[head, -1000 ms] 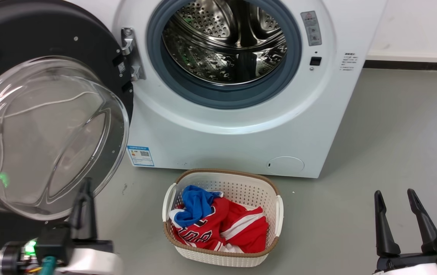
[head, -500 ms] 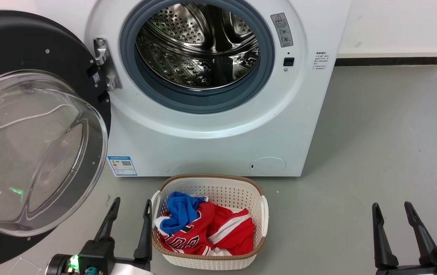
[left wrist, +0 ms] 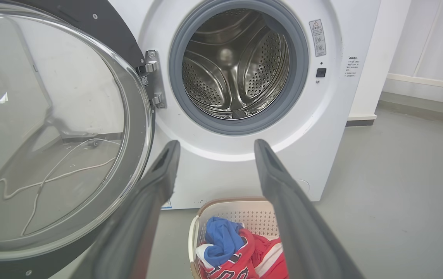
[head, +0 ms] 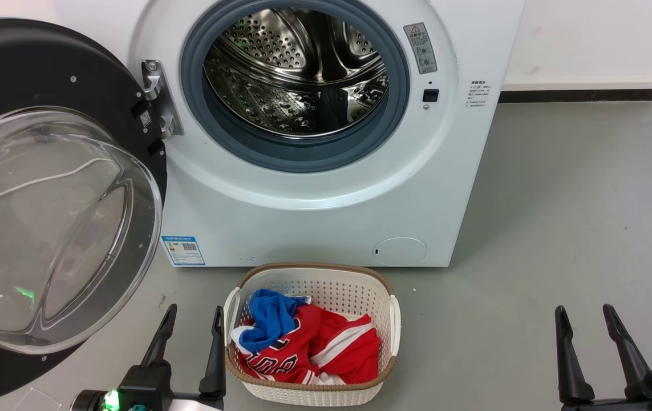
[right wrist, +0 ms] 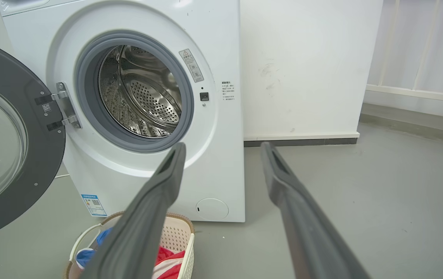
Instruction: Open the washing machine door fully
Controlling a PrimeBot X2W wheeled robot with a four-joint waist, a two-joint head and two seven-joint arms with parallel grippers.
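Note:
The white washing machine [head: 326, 217] [left wrist: 237, 170] [right wrist: 221, 170] faces me with its steel drum [head: 297, 68] exposed. The washing machine door [head: 46, 228] [left wrist: 50, 128] [right wrist: 12, 139], black-rimmed with a clear domed glass bowl, is swung wide to the left on its hinge [head: 157, 97]. My left gripper [head: 195, 313] [left wrist: 215, 145] is open and empty at the lower left, just right of the door's lower edge and apart from it. At the lower right my right gripper [head: 583, 309] [right wrist: 223, 147] stands open, holding nothing, over bare floor.
A white laundry basket [head: 280, 389] [left wrist: 227, 209] [right wrist: 182, 236] with red and blue clothes sits on the grey floor in front of the washer, close beside the left gripper. A white wall with a dark skirting [head: 576, 94] runs to the right.
The left gripper drew away from the door's glass, moved right toward the basket, and its fingers now show spread. The camera view shifted; the right gripper stayed put.

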